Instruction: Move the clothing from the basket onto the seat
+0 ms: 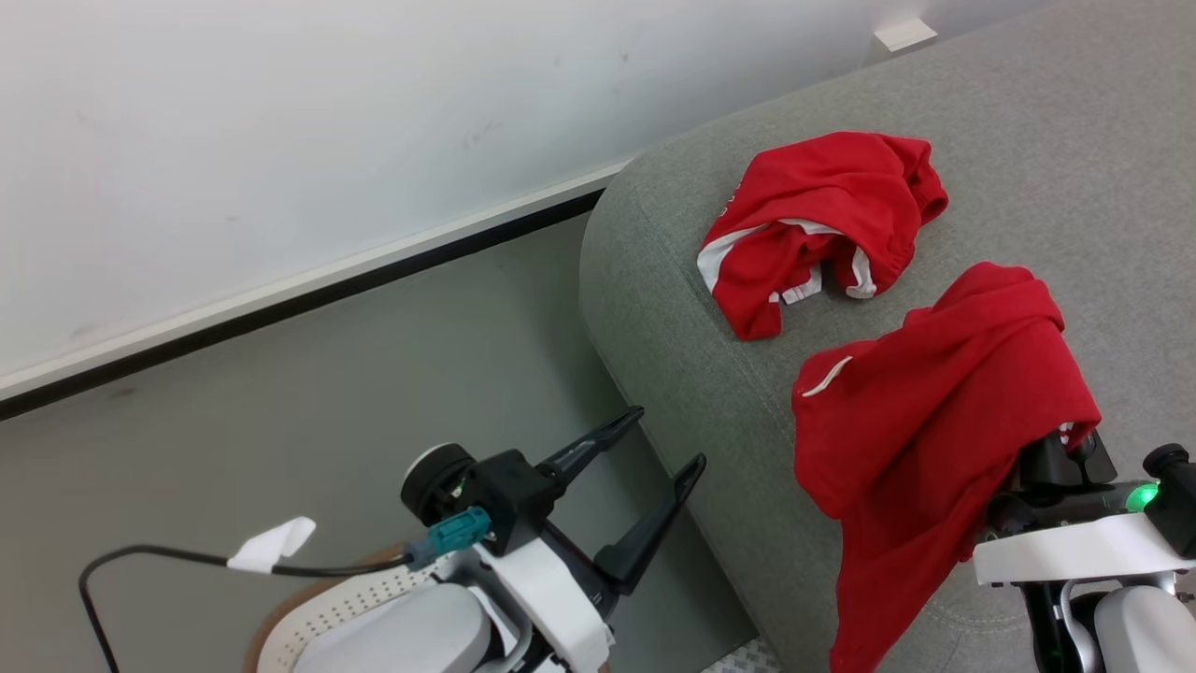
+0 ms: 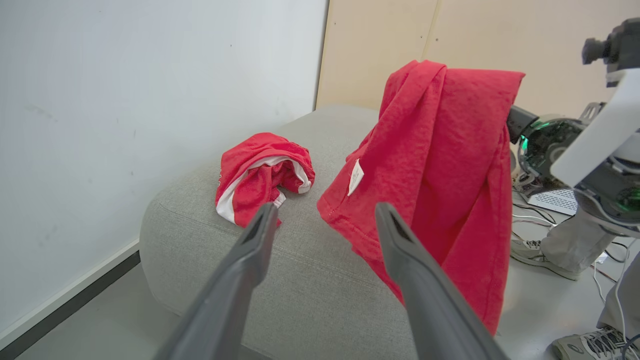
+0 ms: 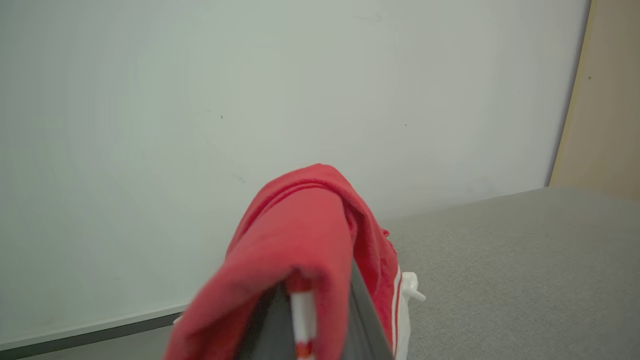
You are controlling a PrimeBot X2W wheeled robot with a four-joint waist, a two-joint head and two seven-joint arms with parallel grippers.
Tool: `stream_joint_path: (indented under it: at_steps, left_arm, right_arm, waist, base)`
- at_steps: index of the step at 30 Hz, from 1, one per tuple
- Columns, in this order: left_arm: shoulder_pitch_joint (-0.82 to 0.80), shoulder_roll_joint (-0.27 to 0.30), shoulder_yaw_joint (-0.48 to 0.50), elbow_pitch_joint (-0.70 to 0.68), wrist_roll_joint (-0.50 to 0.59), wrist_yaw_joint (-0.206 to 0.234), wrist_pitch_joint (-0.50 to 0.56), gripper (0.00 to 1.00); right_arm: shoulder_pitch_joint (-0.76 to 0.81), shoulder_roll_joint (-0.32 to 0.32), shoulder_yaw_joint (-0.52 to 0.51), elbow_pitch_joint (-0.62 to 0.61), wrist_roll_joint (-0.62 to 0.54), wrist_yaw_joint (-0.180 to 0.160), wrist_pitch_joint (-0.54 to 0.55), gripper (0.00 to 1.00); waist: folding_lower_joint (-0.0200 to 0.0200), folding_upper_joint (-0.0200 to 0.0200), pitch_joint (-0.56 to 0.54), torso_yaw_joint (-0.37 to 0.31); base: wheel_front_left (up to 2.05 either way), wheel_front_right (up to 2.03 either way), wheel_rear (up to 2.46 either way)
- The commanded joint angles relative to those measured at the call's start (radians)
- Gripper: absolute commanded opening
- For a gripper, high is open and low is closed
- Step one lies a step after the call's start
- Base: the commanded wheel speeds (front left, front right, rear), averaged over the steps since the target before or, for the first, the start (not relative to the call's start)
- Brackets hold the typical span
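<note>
1. Right tool [image 3: 315, 300] is clamped on the held garment [image 1: 934, 411], which drapes over it above the seat [image 1: 673, 308]; left tool [image 1: 669, 436] gapes wide, empty.
2. Soft, light, limp cloth; a bunched fold likely grips best.

The red garment [image 1: 934, 421] drapes over the right claw [image 3: 312, 310], hiding its fingertips.

The first garment [image 1: 822, 224] lies on the seat [image 1: 1028, 140], near its rounded corner. The second garment [image 1: 934, 402] is in front of it, draped over the right claw [image 3: 310, 320] and hanging down past the seat's front edge. The left claw [image 1: 669, 436] is to the left of the seat, over the floor [image 1: 327, 393], with the basket [image 1: 327, 598] beneath its arm. The wall [image 1: 280, 140] stands behind the floor and the seat.
</note>
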Motion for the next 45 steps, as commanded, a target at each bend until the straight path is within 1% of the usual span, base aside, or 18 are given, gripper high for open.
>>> stream_joint_path:
  at_steps: [1, 5, 11, 14, 16, 20, 22, 26, 28, 30, 32, 35, 38, 39, 40, 43, 44, 45]
  left_arm:
    - [-0.003, 0.008, -0.002, 0.001, 0.013, -0.002, 0.002, 1.0]
    - [-0.016, 0.013, -0.004, -0.003, 0.017, -0.006, 0.005, 1.0]
    - [-0.045, 0.036, -0.004, -0.034, 0.033, -0.006, 0.019, 1.0]
    - [-0.064, 0.053, -0.001, -0.059, 0.038, -0.006, 0.031, 1.0]
    - [-0.077, 0.064, 0.003, -0.072, 0.041, -0.007, 0.037, 1.0]
    - [-0.1, 0.084, 0.009, -0.098, 0.05, -0.01, 0.047, 1.0]
    - [-0.11, 0.094, 0.015, -0.107, 0.05, -0.012, 0.049, 1.0]
    - [-0.126, 0.107, 0.022, -0.115, 0.05, -0.016, 0.052, 1.0]
    - [-0.134, 0.109, 0.026, -0.115, 0.051, -0.017, 0.049, 1.0]
    - [-0.141, 0.115, 0.031, -0.113, 0.052, -0.015, 0.046, 1.0]
    - [-0.149, 0.118, 0.035, -0.11, 0.053, -0.017, 0.042, 1.0]
    - [-0.157, 0.118, 0.039, -0.103, 0.054, -0.021, 0.038, 1.0]
    - [-0.163, 0.115, 0.042, -0.092, 0.053, -0.024, 0.033, 1.0]
    - [-0.164, 0.113, 0.043, -0.089, 0.052, -0.024, 0.03, 1.0]
    - [-0.163, 0.113, 0.044, -0.086, 0.05, -0.025, 0.028, 1.0]
    - [-0.154, 0.108, 0.045, -0.073, 0.043, -0.024, 0.023, 1.0]
    - [-0.149, 0.106, 0.045, -0.065, 0.04, -0.025, 0.021, 1.0]
    - [-0.149, 0.106, 0.045, -0.065, 0.04, -0.025, 0.021, 1.0]
  right_arm:
    - [0.008, 0.003, -0.001, -0.004, -0.002, -0.002, -0.002, 0.0]
    - [-0.033, -0.013, 0.01, 0.01, -0.007, -0.002, -0.002, 0.0]
    - [-0.164, -0.084, 0.001, 0.062, 0.007, -0.002, 0.013, 0.0]
    - [-0.243, -0.135, -0.039, 0.08, -0.002, -0.002, 0.032, 0.0]
    - [-0.293, -0.149, -0.081, 0.08, -0.012, -0.002, 0.046, 0.0]
    - [-0.367, -0.195, -0.159, 0.094, -0.052, -0.002, 0.112, 0.0]
    - [-0.401, -0.224, -0.177, 0.121, -0.067, -0.002, 0.157, 0.0]
    - [-0.465, -0.289, -0.204, 0.234, -0.101, -0.002, 0.228, 0.0]
    - [-0.495, -0.311, -0.22, 0.298, -0.107, -0.002, 0.255, 0.0]
    - [-0.525, -0.338, -0.215, 0.365, -0.119, -0.002, 0.285, 0.0]
    - [-0.534, -0.352, -0.189, 0.444, -0.131, -0.002, 0.347, 0.0]
    - [-0.565, -0.377, -0.185, 0.541, -0.135, -0.002, 0.415, 0.0]
    - [-0.578, -0.378, -0.163, 0.607, -0.133, -0.002, 0.467, 0.0]
    - [-0.582, -0.374, -0.149, 0.617, -0.134, -0.002, 0.476, 0.17]
    - [-0.589, -0.373, -0.141, 0.62, -0.131, -0.002, 0.475, 0.3]
    - [-0.594, -0.383, -0.099, 0.647, -0.107, -0.002, 0.483, 0.47]
    - [-0.597, -0.386, -0.084, 0.654, -0.098, -0.002, 0.484, 0.75]
    - [-0.597, -0.386, -0.084, 0.654, -0.098, -0.002, 0.484, 0.75]
  waist:
    - [0.0, 0.0, 0.004, 0.005]
    - [0.0, 0.0, 0.026, 0.017]
    - [0.0, 0.0, 0.097, 0.048]
    - [0.0, 0.0, 0.148, 0.074]
    - [0.0, 0.0, 0.179, 0.093]
    - [0.0, 0.0, 0.239, 0.135]
    - [0.0, 0.0, 0.264, 0.154]
    - [0.0, 0.0, 0.307, 0.192]
    - [0.0, 0.0, 0.327, 0.212]
    - [0.0, 0.0, 0.346, 0.23]
    - [0.0, 0.0, 0.36, 0.244]
    - [0.0, 0.0, 0.376, 0.26]
    - [0.0, 0.0, 0.382, 0.271]
    - [0.0, 0.0, 0.382, 0.273]
    - [0.0, 0.0, 0.381, 0.273]
    - [0.0, 0.0, 0.366, 0.268]
    - [0.0, 0.0, 0.358, 0.266]
    - [0.0, 0.0, 0.358, 0.266]
  base:
    - [0.0, 0.0, 0.0]
    - [0.0, 0.0, 0.0]
    - [0.0, 0.0, 0.0]
    - [0.0, 0.0, 0.0]
    - [0.0, 0.0, 0.0]
    - [0.0, 0.0, 0.0]
    - [0.0, 0.0, 0.0]
    - [0.0, 0.0, 0.0]
    - [0.0, 0.0, 0.0]
    - [0.0, 0.0, 0.0]
    - [0.0, 0.0, 0.0]
    - [0.0, 0.0, 0.0]
    - [0.0, 0.0, 0.0]
    - [0.0, 0.0, 0.0]
    - [0.0, 0.0, 0.0]
    - [0.0, 0.0, 0.0]
    - [0.0, 0.0, 0.0]
    - [0.0, 0.0, 0.0]
